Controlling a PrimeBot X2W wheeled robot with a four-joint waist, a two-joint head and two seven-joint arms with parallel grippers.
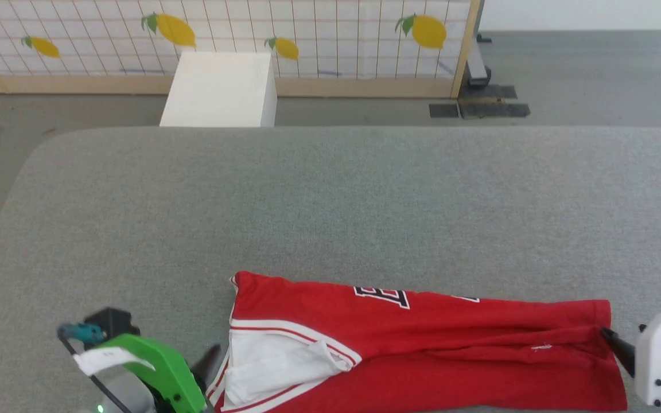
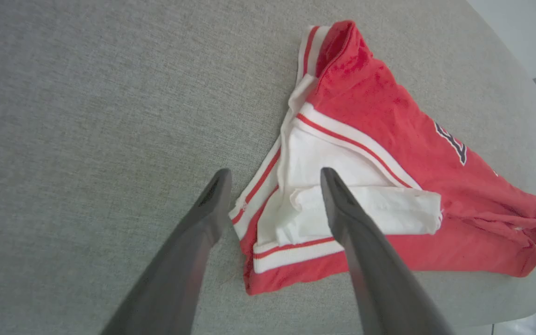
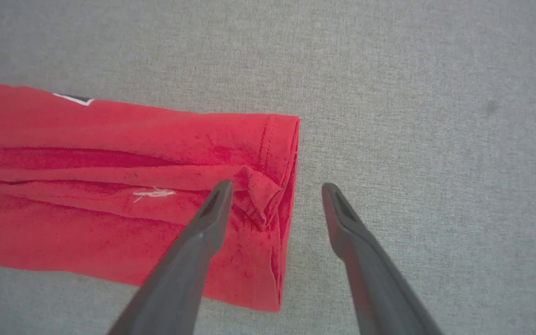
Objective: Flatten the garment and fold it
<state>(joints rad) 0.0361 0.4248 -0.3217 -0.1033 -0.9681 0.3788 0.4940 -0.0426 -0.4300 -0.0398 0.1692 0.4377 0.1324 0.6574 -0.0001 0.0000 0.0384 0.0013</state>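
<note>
One red shirt on one grey padded table. Two grippers, the left gripper at the near left and the right gripper at the near right, each with two dark fingers, four in all. On the far side stand one white box and one tiled screen with four yellow lemons on it

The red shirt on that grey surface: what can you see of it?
The garment is a soft red jersey with a white sleeve, red-white striped trim and part of a black print. It lies folded into a long wrinkled band on the grey padded surface. The left gripper and right gripper hover open at its ends.
</note>
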